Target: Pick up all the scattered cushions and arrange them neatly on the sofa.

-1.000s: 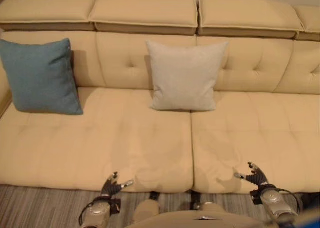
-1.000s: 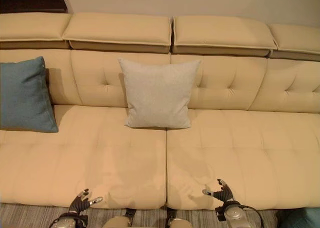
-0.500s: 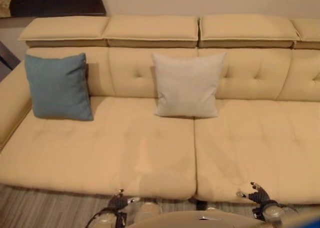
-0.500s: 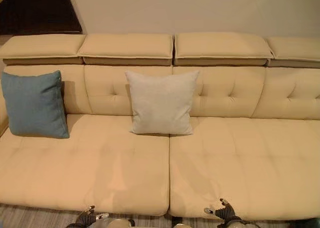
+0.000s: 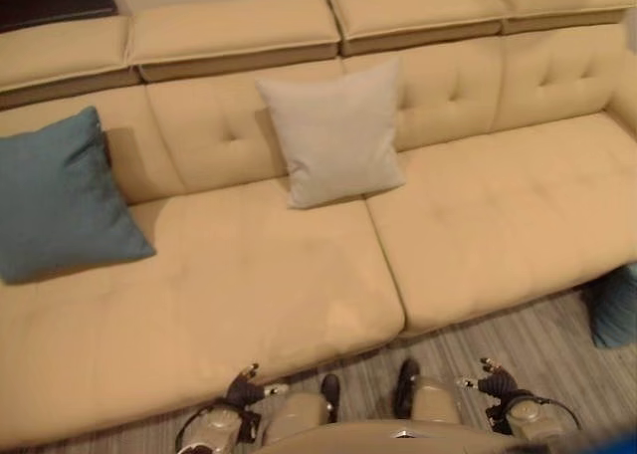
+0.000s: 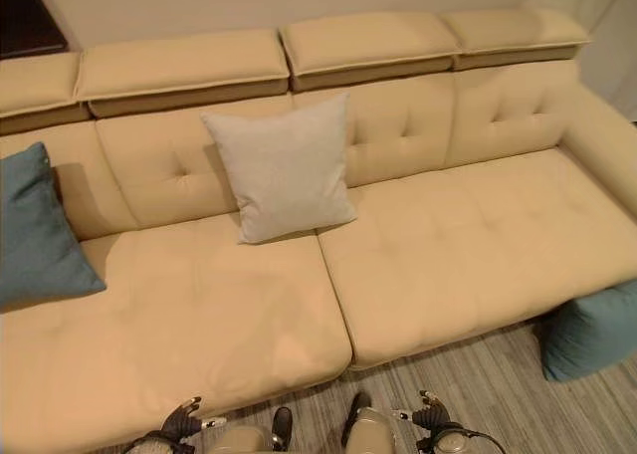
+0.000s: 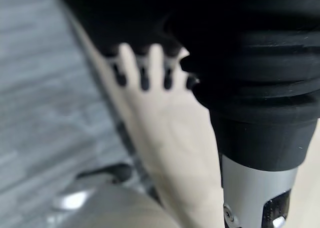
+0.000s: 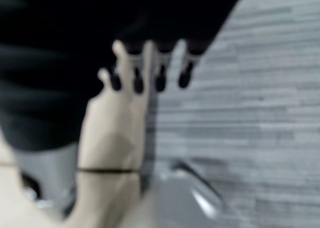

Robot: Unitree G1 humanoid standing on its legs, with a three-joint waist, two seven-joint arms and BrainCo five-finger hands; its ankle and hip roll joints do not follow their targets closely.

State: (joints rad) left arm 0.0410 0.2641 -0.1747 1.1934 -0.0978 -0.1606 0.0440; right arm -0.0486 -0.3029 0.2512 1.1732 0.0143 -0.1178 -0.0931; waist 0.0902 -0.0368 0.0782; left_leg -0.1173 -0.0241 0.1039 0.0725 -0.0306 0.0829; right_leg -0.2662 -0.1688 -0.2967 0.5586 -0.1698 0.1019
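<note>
A teal cushion lies on the floor by the sofa's front right corner. On the beige sofa a light grey cushion leans upright against the backrest near the middle. A second teal cushion leans at the sofa's left end. My left hand and right hand hang low in front of the sofa's edge, both open and holding nothing. Along my left hand's fingers the wrist view meets the sofa's front and the floor. My right hand's fingers hang above the floor.
Grey striped carpet runs along the sofa's front. The sofa's right armrest rises above the floor cushion. The right seat is bare.
The camera has turned right and tilted, so the whole picture shifted. The teal cushion on the floor has come into view at the right. Both hands stay low and empty.
</note>
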